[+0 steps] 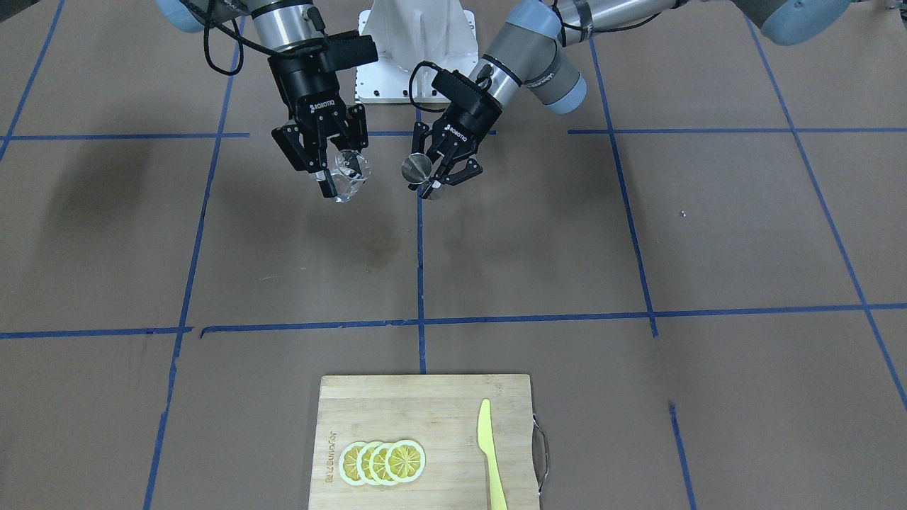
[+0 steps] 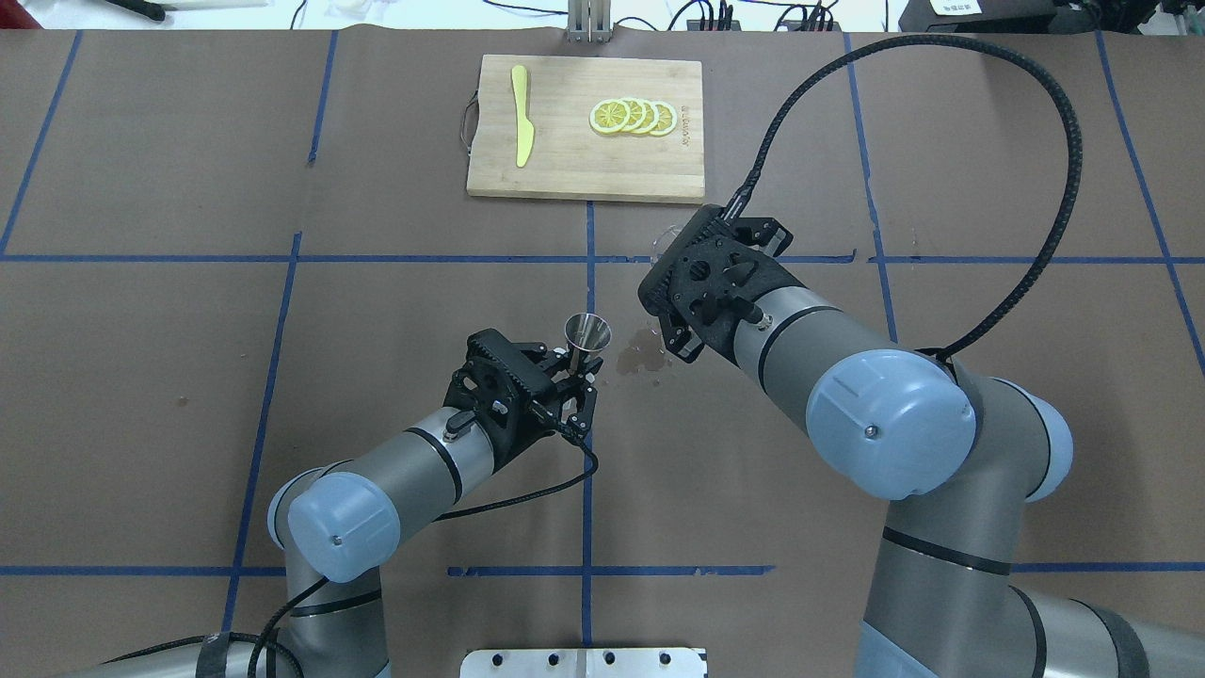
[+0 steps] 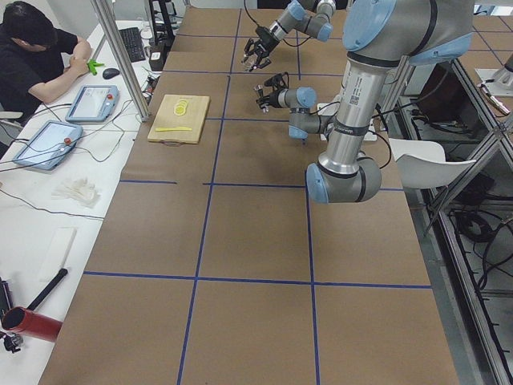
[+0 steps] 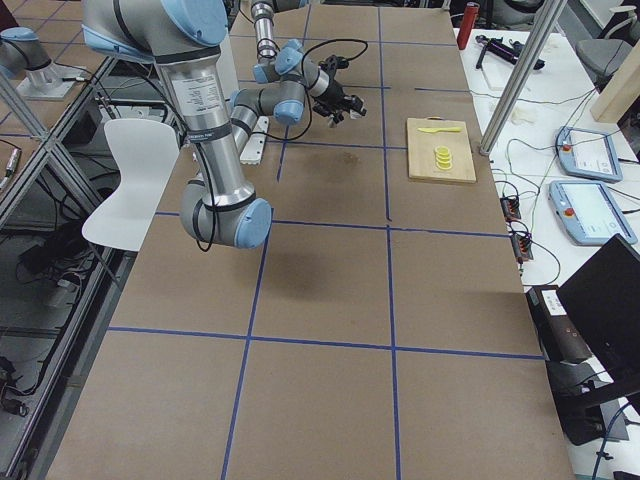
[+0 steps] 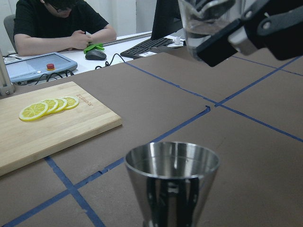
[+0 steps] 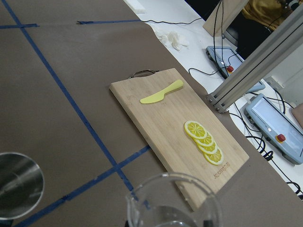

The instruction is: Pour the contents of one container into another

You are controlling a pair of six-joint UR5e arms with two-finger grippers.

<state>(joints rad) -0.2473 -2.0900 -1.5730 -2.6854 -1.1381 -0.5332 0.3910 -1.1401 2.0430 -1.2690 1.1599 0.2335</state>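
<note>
My right gripper (image 1: pixel 339 178) is shut on the small clear glass cup (image 1: pixel 351 177) and holds it above the table. The cup's rim also fills the bottom of the right wrist view (image 6: pixel 173 201), and whether it holds liquid I cannot tell. My left gripper (image 1: pixel 429 185) is shut on the narrow waist of the steel jigger (image 1: pixel 417 168), which stands upright with its open cone up (image 2: pixel 586 333). In the left wrist view the jigger (image 5: pixel 173 182) is in the foreground, and the cup (image 5: pixel 208 21) hangs higher and off to the side, apart from it.
A bamboo cutting board (image 2: pixel 565 169) lies at the table's far edge with lemon slices (image 2: pixel 633 116) and a yellow knife (image 2: pixel 521 127). A dark damp stain (image 2: pixel 642 358) marks the paper between the grippers. An operator (image 3: pixel 36 56) sits at the side desk.
</note>
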